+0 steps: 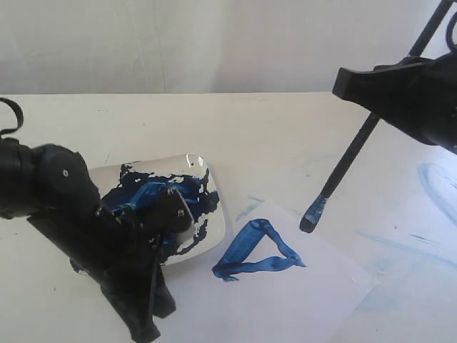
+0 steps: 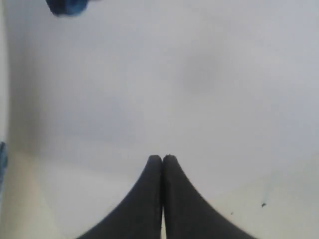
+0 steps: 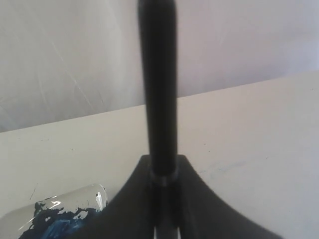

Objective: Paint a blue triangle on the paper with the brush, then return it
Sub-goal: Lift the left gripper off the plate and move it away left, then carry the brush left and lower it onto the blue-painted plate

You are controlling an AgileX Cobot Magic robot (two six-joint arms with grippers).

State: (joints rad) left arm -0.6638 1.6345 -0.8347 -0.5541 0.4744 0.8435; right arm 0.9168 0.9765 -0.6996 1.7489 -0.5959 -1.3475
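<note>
Black-handled paintbrush (image 1: pixel 350 161) with blue-stained bristles sits tilted, clamped in our right tool (image 3: pixel 162 172), its tip by the white paper sheet (image 1: pixel 285 307) bearing the dark-blue triangle outline (image 1: pixel 244 249). Our left tool (image 2: pixel 162 159) is pressed together, empty.

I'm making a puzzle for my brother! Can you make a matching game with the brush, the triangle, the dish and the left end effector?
Things:
1. brush
2. blue triangle
3. dish
4. left end effector

States:
A. shut, holding nothing
B. painted on the paper
C. gripped by the right end effector
D. smeared with blue paint

Pairs: 1-C, 2-B, 3-D, 4-A
</note>
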